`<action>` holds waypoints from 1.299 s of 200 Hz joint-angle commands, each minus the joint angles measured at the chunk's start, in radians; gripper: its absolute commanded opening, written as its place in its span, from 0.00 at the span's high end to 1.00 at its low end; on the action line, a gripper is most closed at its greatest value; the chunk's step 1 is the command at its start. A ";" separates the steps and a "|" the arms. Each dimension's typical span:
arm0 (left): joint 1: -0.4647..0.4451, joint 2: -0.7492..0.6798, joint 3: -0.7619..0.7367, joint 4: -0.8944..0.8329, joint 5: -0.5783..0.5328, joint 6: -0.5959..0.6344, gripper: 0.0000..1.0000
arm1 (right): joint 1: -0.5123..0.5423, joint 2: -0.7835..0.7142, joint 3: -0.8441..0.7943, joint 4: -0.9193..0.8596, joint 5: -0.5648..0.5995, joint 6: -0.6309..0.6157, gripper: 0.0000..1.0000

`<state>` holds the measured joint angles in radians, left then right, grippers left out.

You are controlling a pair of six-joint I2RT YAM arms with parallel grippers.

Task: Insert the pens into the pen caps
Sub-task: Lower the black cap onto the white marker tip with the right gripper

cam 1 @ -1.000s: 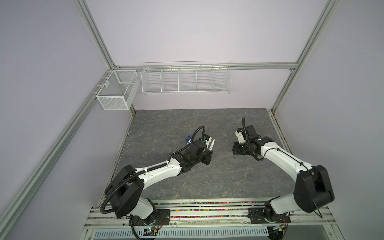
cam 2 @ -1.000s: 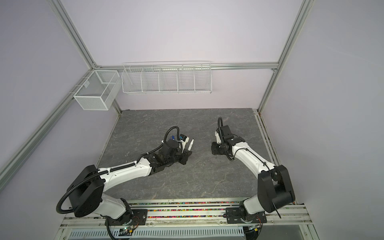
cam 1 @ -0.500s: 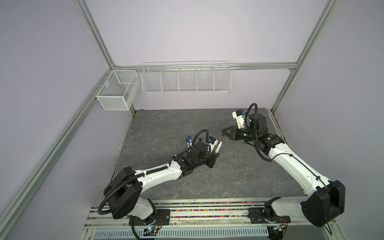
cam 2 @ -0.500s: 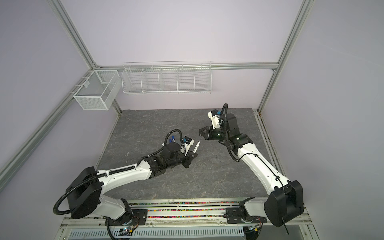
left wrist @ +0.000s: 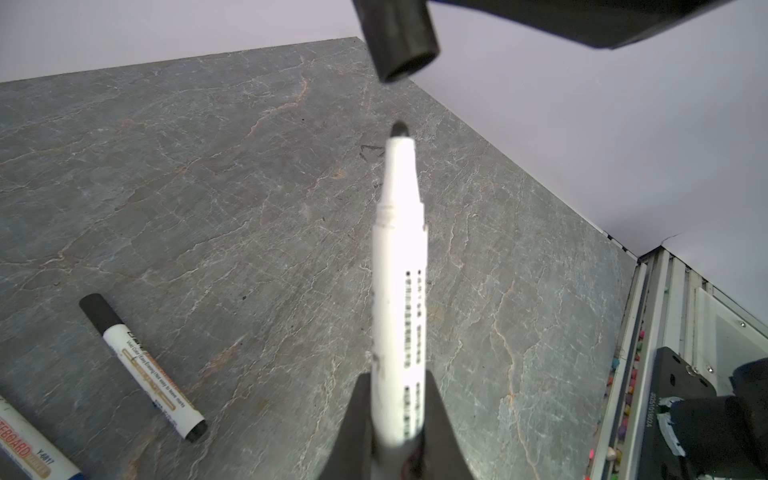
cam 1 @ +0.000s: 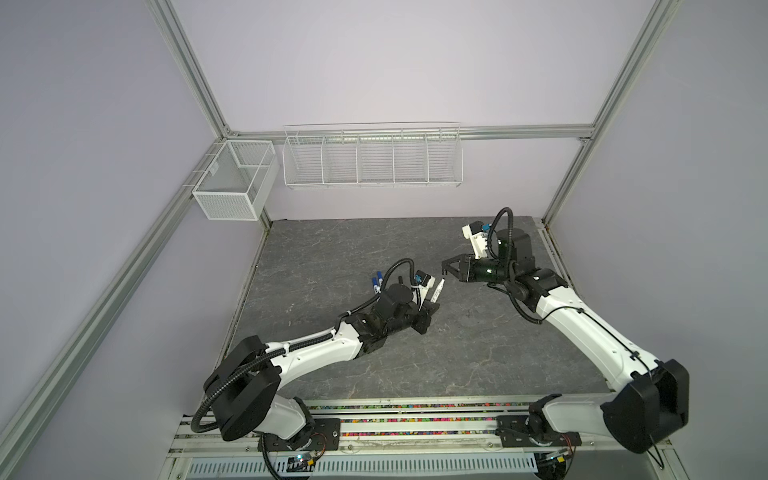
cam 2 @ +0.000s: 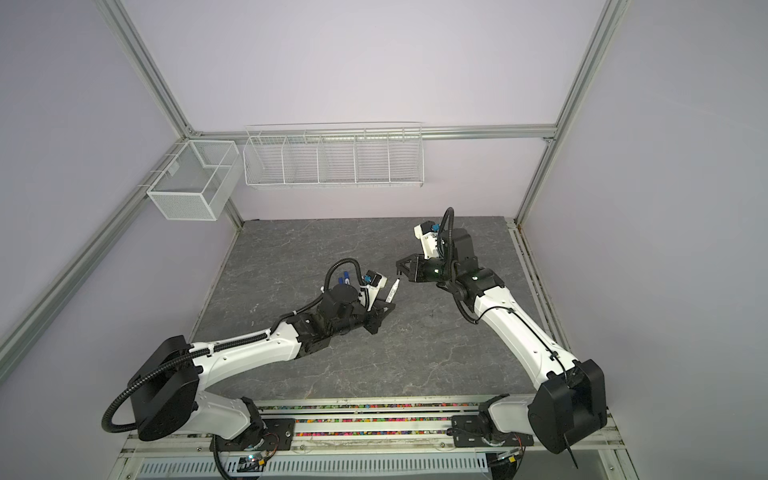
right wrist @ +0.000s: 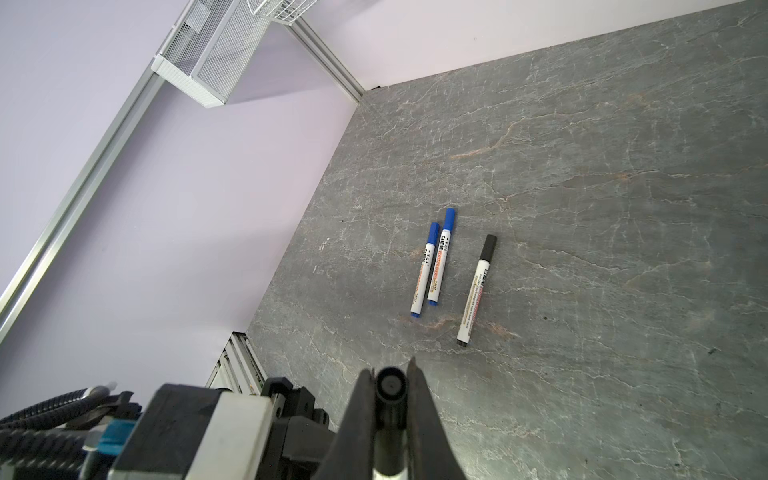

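The left gripper (left wrist: pixel 397 386) has its jaws clenched on the lower barrel of an uncapped pen (left wrist: pixel 399 291). The pen is held clear of the grey marbled counter (cam 1: pixel 332 249), with its dark tip raised toward the right gripper (cam 1: pixel 445 271). That gripper's jaws are grasping a black cap (left wrist: pixel 399 37), seen end-on between them in the right wrist view (right wrist: pixel 390 384). In the left wrist view the cap's open mouth faces down toward the pen tip, tilted a little and roughly in line with it. The two are near each other but apart. In both top views the two grippers meet near the middle of the counter, the left one (cam 2: pixel 384 309) low and angled upward, the right one (cam 2: pixel 400 272) reaching in level from the right. Three more pens lie flat on the counter with caps already on them. Two blue-capped pens (right wrist: pixel 432 266) lie side by side, touching or nearly so, and a black-capped pen (right wrist: pixel 477 291) lies just beside them, almost parallel. In a top view only the blue ends (cam 1: pixel 377 282) show, because the left arm's cable loop and wrist cover the rest. A white mesh basket (cam 1: pixel 232 183) hangs on the left frame post and a divided wire rack (cam 1: pixel 372 158) on the back wall, both well apart from the pens.
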<state>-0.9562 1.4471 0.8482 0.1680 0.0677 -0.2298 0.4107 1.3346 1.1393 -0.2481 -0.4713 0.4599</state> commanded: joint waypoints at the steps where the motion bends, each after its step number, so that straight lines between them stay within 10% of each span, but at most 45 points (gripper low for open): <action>1: -0.004 -0.021 -0.009 0.026 -0.015 0.017 1.00 | 0.010 0.000 -0.018 -0.005 -0.012 -0.020 0.94; 260: 0.016 -0.019 -0.004 0.084 -0.054 -0.048 1.00 | 0.017 -0.008 -0.021 -0.042 -0.052 -0.057 0.93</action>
<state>-0.9558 1.4471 0.8482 0.1848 0.0429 -0.2237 0.4217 1.3567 1.1389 -0.2798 -0.4812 0.4110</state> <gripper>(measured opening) 0.121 0.129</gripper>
